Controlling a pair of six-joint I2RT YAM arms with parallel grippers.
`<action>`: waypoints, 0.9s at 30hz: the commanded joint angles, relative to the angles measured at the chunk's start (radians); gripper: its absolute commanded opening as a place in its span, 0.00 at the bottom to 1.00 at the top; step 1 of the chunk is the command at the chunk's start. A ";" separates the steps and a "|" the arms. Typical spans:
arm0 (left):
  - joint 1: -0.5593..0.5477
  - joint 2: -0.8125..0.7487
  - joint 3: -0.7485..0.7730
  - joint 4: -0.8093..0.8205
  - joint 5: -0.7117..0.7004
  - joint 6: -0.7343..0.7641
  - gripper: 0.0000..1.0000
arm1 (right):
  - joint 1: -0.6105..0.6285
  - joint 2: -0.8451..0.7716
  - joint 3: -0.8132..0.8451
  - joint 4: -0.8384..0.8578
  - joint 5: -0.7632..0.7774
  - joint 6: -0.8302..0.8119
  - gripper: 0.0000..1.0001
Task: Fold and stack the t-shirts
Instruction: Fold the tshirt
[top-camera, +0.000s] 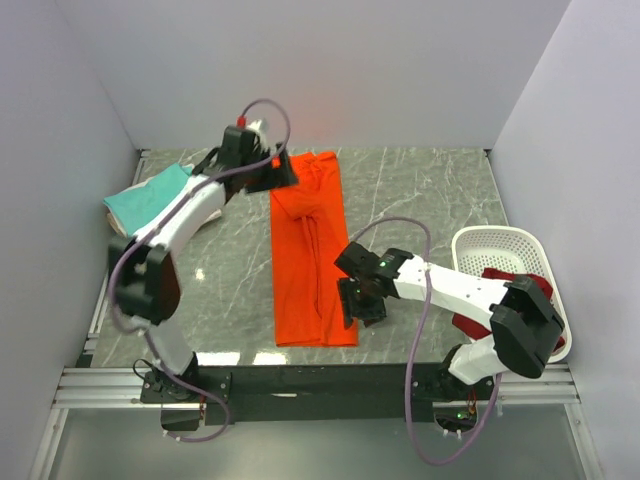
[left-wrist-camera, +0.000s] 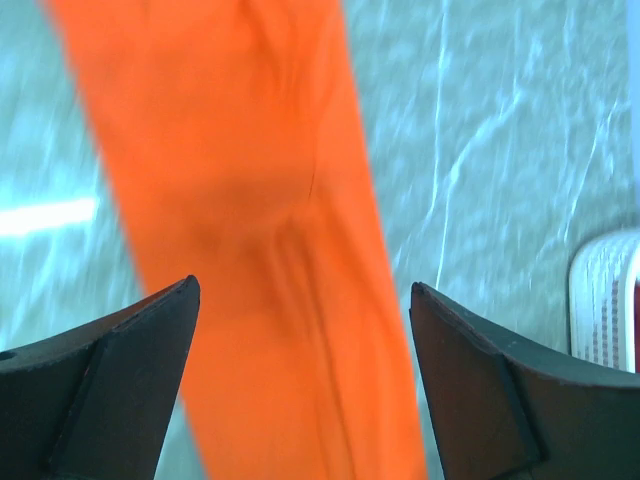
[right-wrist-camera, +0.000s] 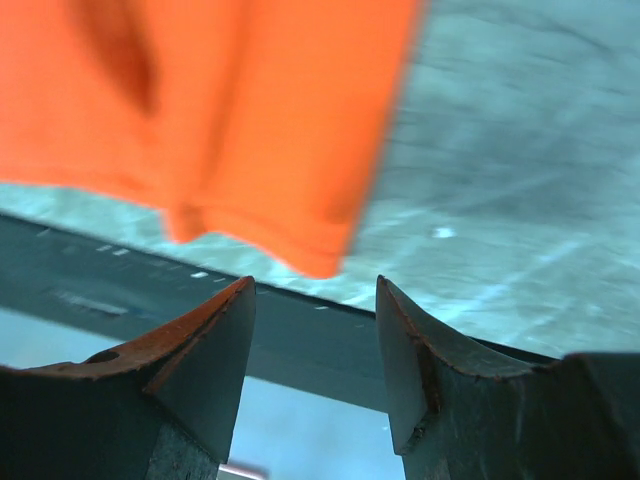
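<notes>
The orange t-shirt (top-camera: 310, 250) lies as a long narrow strip down the middle of the table. My left gripper (top-camera: 275, 172) hovers over its far left corner, open; in the left wrist view the orange cloth (left-wrist-camera: 250, 200) runs below the spread jaws of this gripper (left-wrist-camera: 305, 290), untouched. My right gripper (top-camera: 360, 305) stands open beside the shirt's near right edge; in the right wrist view the hem (right-wrist-camera: 220, 110) lies just beyond this gripper (right-wrist-camera: 315, 285), with nothing between the fingers. A teal t-shirt (top-camera: 150, 195) rests on cream cloth (top-camera: 122, 226) at the back left. Dark red cloth (top-camera: 503, 275) sits in the basket.
A white perforated basket (top-camera: 500, 240) stands at the right edge, with more dark red cloth (top-camera: 468, 325) hanging at its near side. Its side also shows in the left wrist view as the basket (left-wrist-camera: 605, 300). Walls close in the back, left and right. A black rail (top-camera: 300, 380) runs along the near edge.
</notes>
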 joint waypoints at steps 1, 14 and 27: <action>-0.008 -0.141 -0.253 -0.052 -0.057 -0.068 0.91 | -0.040 -0.050 -0.055 0.024 -0.021 -0.003 0.59; -0.124 -0.532 -0.894 -0.057 0.072 -0.285 0.92 | -0.071 0.006 -0.146 0.136 -0.169 -0.009 0.57; -0.161 -0.632 -1.074 -0.009 0.215 -0.326 0.85 | -0.084 0.088 -0.166 0.188 -0.154 -0.015 0.37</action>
